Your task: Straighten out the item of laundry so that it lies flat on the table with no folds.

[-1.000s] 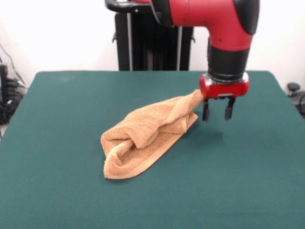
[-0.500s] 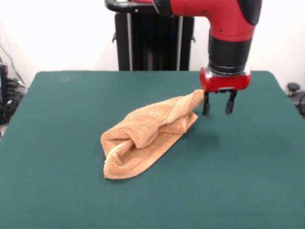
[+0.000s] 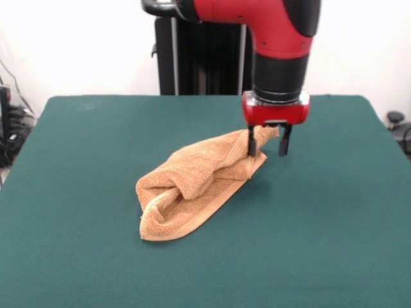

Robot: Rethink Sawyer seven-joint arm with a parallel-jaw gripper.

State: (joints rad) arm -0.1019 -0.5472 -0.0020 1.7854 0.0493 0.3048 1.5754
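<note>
Gripper (image 3: 267, 144) low, fingers (image 3: 283, 142) apart

A dark green felt-like tabletop (image 3: 77, 167) fills most of the front view, running from a near edge out of frame to a far edge by the wall. One thing lies directly on it: an orange-tan terry hand towel (image 3: 192, 186), crumpled and folded over itself near the middle. The towel stretches diagonally, its bulkier rolled end toward the near left, its narrow end rising toward the far right. A hemmed border shows along its near edge.
</note>
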